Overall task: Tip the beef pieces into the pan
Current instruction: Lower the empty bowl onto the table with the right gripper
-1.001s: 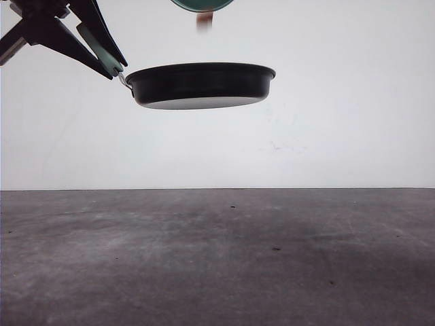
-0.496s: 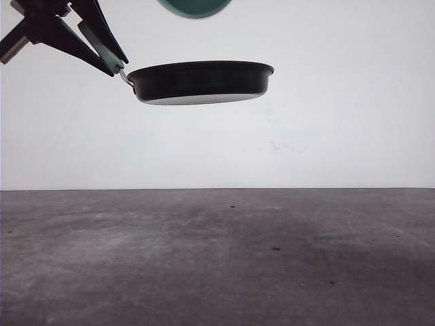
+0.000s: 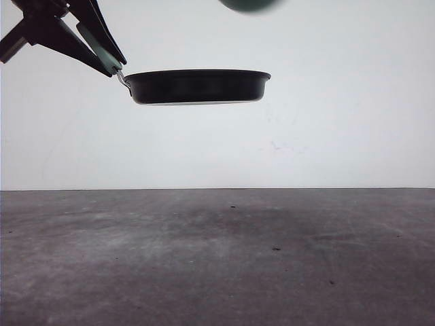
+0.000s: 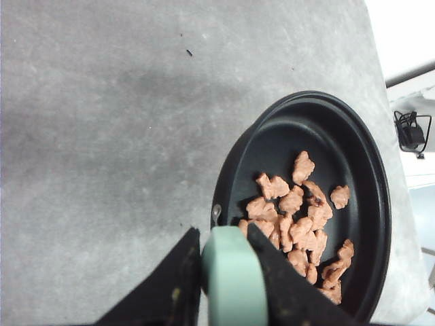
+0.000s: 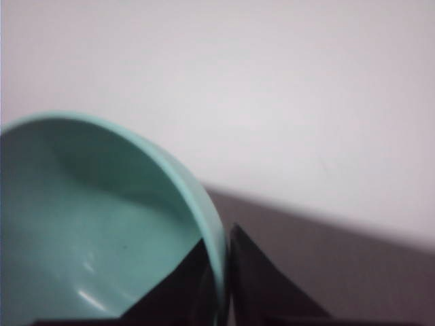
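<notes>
High above the grey table [image 3: 217, 258], at about 11 o'clock in the front view, the pan [image 3: 197, 86] hangs level in the air, well apart from the tabletop, seen edge-on as a shallow black disc. Its mint-green handle [image 3: 102, 47] points toward 10 o'clock from the pan and lies clamped between the dark fingers of the left gripper [image 3: 112, 64], which is clenched on it; a thin metal stem joins handle to pan wall.

From the left wrist view, the same handle [image 4: 234, 278] sits squeezed between the two black fingers [image 4: 170, 285], with the pan [image 4: 367, 176] extending away from them toward 1 o'clock. The beef pieces [image 4: 299, 217], small reddish-brown irregular chunks, lie inside the pan, heaped mostly on the half nearest the handle, with one or two chunks lying apart toward the far side. Grey tabletop [image 4: 102, 136] shows far below.

At 12 o'clock in the front view, cut by the picture's upper edge, a teal bowl [image 3: 250, 4] appears as a blurred dark-green curve, above the pan's right end and not touching it. From the right wrist view, the bowl [image 5: 88, 231] shows a bare, smooth interior; the right gripper [image 5: 219, 285] grasps it by the rim, one dark finger inside the wall and one outside.
</notes>
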`<state>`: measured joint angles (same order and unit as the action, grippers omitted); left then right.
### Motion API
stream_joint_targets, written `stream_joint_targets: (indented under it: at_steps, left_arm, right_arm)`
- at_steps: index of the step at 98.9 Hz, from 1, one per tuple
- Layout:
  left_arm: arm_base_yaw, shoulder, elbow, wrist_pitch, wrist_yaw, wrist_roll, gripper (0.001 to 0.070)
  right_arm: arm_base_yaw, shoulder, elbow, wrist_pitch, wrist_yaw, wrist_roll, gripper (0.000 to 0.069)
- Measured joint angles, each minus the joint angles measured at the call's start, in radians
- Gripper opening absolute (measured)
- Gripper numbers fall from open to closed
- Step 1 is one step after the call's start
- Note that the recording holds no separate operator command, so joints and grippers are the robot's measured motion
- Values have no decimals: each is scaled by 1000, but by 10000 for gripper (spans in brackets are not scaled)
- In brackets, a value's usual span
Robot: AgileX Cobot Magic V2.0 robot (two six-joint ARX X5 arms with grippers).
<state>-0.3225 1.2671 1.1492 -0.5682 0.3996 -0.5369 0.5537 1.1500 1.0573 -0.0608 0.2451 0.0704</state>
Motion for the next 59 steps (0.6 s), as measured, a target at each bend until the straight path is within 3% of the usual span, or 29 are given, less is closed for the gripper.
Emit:
stream_joint_targets:
  at_steps: [16,32,40,59]
  left_arm:
    - [0,0,0,0,-9,29,63]
    - [0,10,0,11,-15,51,63]
    - [0,23,0,19,-15,52,63]
    - [-1,42,0,18,-8,55,63]
  right_arm:
    - [-287,48,0,-355,-241,196,15]
    - [-457,228,-2,-678,-400,213,15]
    - [-462,296,-7,-725,-426,187,15]
    - [-427,367,-7,-687,-428,165,15]
